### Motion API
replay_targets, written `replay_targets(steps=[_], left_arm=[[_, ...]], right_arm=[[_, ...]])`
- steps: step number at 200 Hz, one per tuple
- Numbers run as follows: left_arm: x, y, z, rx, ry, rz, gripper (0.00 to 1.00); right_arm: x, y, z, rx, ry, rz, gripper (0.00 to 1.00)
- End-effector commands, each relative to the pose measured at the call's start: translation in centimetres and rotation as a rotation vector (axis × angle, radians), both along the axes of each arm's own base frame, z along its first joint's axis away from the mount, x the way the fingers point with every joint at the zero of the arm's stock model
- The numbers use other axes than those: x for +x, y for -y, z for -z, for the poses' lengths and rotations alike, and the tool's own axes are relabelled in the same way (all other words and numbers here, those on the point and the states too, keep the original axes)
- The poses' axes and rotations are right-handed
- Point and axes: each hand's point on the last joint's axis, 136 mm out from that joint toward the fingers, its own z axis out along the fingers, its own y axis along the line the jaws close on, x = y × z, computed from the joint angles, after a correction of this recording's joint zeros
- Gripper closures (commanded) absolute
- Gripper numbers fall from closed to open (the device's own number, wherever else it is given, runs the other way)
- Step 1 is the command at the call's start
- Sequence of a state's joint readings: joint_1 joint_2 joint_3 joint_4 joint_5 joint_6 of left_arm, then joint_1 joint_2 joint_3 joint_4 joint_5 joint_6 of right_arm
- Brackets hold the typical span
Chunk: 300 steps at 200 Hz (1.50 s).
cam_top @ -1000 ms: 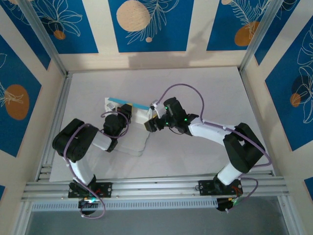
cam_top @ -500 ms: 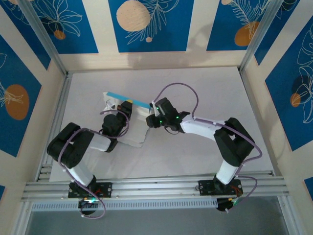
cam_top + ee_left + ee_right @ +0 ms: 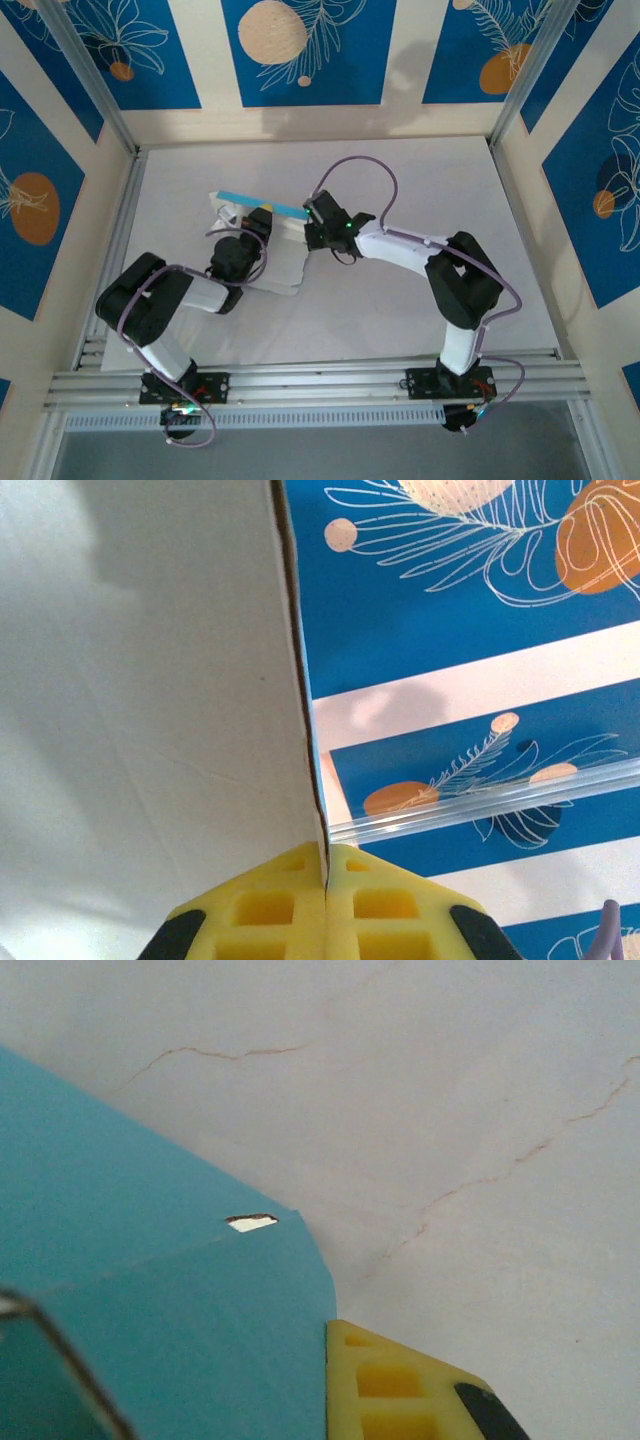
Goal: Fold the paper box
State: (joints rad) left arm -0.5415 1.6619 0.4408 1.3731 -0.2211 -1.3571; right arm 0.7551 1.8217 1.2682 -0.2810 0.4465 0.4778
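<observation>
A lab test cell: white table [image 3: 450, 190] boxed by aluminium rails [image 3: 320, 381] and blue patterned panels [image 3: 350, 60].

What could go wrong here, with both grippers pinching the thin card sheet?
Tear or stray crease: the left gripper and right gripper are both shut on the thin white-and-light-blue card sheet; pulling apart may rip it.
Slip: the right gripper bites near a corner of the blue side, so it could slide off.
Collision: both grippers sit close together over the sheet.
</observation>
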Motion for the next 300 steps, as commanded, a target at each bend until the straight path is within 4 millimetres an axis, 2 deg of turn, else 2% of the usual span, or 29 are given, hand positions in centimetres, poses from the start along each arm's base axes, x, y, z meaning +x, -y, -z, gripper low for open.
replay_targets(steps=[1,32,79,90,113,136,173,206,236,257,287,300], left_arm=[[-1.2,0.1,-0.5,0.012,0.029,-0.011,1.0],[-1.3,0.3,-0.1,0.01,0.017,-0.006,1.0],[-1.8,-0.3,2.4,0.009,-0.052,-0.019,1.0],[-1.9,-0.5,2.9,0.011,-0.067,-0.025,0.95],[-1.8,-0.6,3.8,0.008,-0.094,-0.034,0.86],[-1.6,-0.2,4.2,0.011,-0.101,-0.02,0.85],[-1.8,-0.6,5.3,0.064,-0.135,-0.036,0.9],[-1.9,-1.7,6.0,0.073,-0.158,-0.088,0.92],[-1.3,-1.5,5.6,0.062,-0.16,-0.096,0.95],[-1.2,-1.6,5.6,0.067,-0.174,-0.109,0.95],[-0.8,-1.7,5.1,0.051,-0.17,-0.127,0.95],[-0.7,-1.7,4.8,0.051,-0.172,-0.126,0.95]], right_arm=[[1.1,0.1,-0.4,0.007,0.006,0.057,0.91],[2.3,-0.1,-0.3,-0.031,0.035,0.013,0.92],[4.2,-0.2,-0.5,-0.126,0.07,-0.18,0.89],[4.3,-0.4,-0.6,-0.146,0.082,-0.222,0.88],[4.2,-1.1,-0.5,-0.141,0.093,-0.277,0.86],[3.9,-1.7,-0.4,-0.125,0.106,-0.313,0.85],[3.8,-1.9,0.2,-0.139,0.095,-0.345,0.79],[2.7,-2.2,0.7,-0.115,0.069,-0.376,0.67],[1.5,-2.8,-0.4,-0.061,0.077,-0.437,0.57],[0.2,-3.3,-2.1,0.027,0.087,-0.497,0.49],[-0.4,-2.0,-4.6,0.21,0.027,-0.484,0.44],[-0.1,-1.2,-4.3,0.208,-0.001,-0.465,0.45]])
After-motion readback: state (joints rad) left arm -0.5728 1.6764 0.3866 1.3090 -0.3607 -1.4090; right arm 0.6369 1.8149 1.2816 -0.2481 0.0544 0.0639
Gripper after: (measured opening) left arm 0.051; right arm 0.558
